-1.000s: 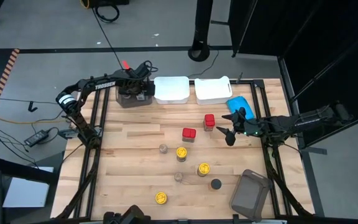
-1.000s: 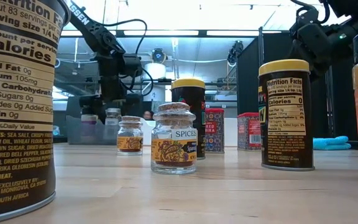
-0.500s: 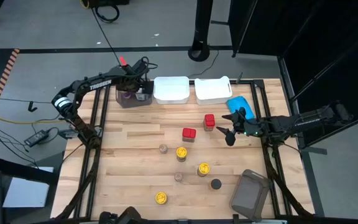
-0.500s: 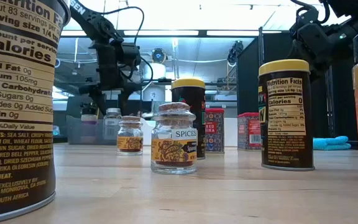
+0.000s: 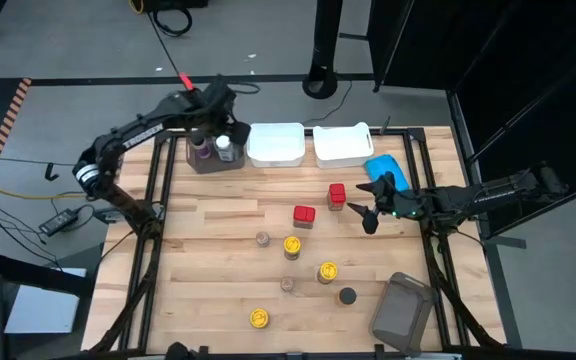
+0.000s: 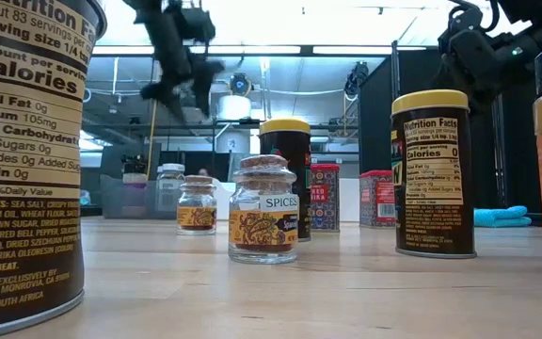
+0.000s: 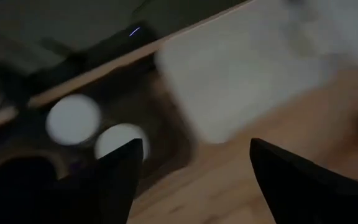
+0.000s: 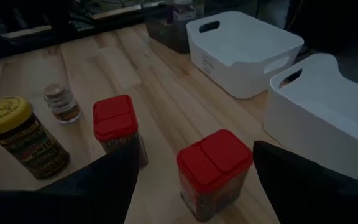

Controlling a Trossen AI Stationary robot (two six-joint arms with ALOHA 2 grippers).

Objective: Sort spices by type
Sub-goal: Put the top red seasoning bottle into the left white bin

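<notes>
Left gripper [image 5: 218, 100], jaws wide and empty, hangs above the grey bin [image 5: 211, 163] holding jars [image 5: 225, 147]; right gripper [image 5: 366, 213], open and empty beside the red-capped jar [image 5: 337, 193], risks toppling it if approached off-centre on the worktop [image 5: 218, 235].

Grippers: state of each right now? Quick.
Left gripper: open, empty, raised over the grey bin.
Right gripper: open, empty, beside a red-capped jar.
</notes>
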